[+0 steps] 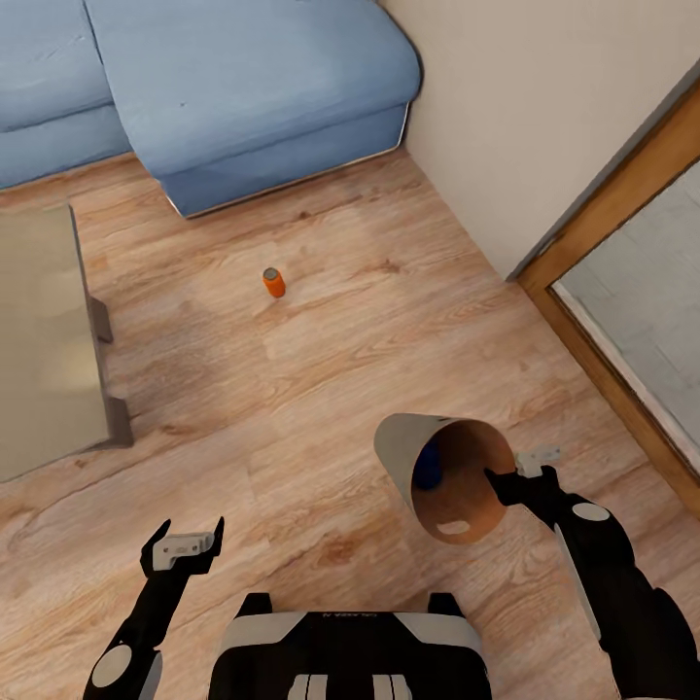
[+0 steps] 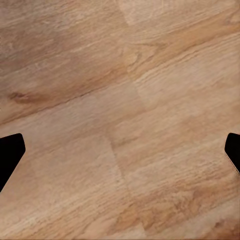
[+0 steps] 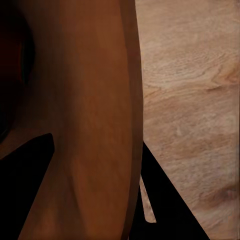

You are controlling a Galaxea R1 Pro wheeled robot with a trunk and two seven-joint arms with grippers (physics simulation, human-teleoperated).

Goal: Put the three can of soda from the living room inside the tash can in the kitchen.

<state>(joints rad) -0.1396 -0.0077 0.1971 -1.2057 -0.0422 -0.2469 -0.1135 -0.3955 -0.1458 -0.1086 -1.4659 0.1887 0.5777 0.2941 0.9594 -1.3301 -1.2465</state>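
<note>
My right gripper (image 1: 513, 469) is clamped on the rim of the trash can (image 1: 428, 457), one finger inside the copper-brown wall (image 3: 85, 125) and one outside, holding it tilted off the wood floor (image 1: 321, 389) at near right. A dark blue soda can (image 1: 428, 465) lies inside it. My left gripper (image 1: 183, 546) hangs spread and empty at near left. The orange soda can (image 1: 274, 282) stands farther off on the floor, near the blue sofa (image 1: 243, 87), with a low table (image 1: 44, 340) at left.
</note>
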